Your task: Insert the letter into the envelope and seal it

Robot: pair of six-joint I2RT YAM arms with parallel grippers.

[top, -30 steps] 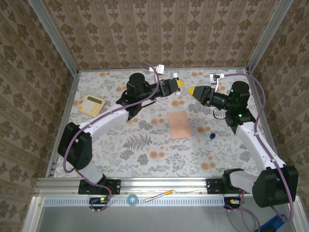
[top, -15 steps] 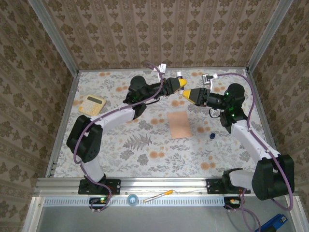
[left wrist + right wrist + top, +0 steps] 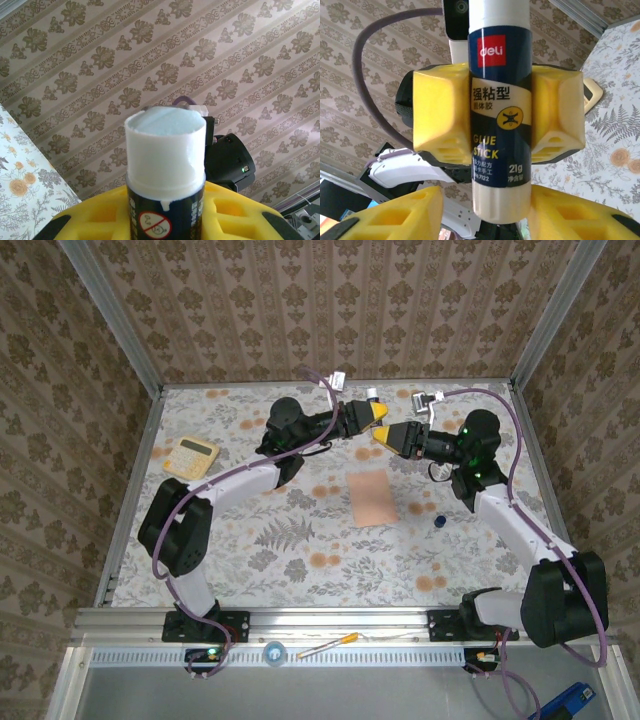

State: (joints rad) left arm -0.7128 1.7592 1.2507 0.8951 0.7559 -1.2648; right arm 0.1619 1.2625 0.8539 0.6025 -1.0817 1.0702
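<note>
Calculator point(image 3: 190, 455) far left; blue cap point(image 3: 439, 521) right of pink paper point(image 3: 370, 498)

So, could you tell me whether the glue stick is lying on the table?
No, the glue stick is clamped in the left gripper, held up above the table.

Dark blue and white cylindrical plastic glue stick point(image 3: 501, 100), right wrist view: white "deli" on a red square; "强粘型" in dark characters on a pale band; a round yellow crossed-out pictogram; yellow "GLUE STICK"; "21g". The smaller print is illegible. Left wrist view: red-ringed prohibition sign point(image 3: 155, 226) on the label below the open white end.
</note>
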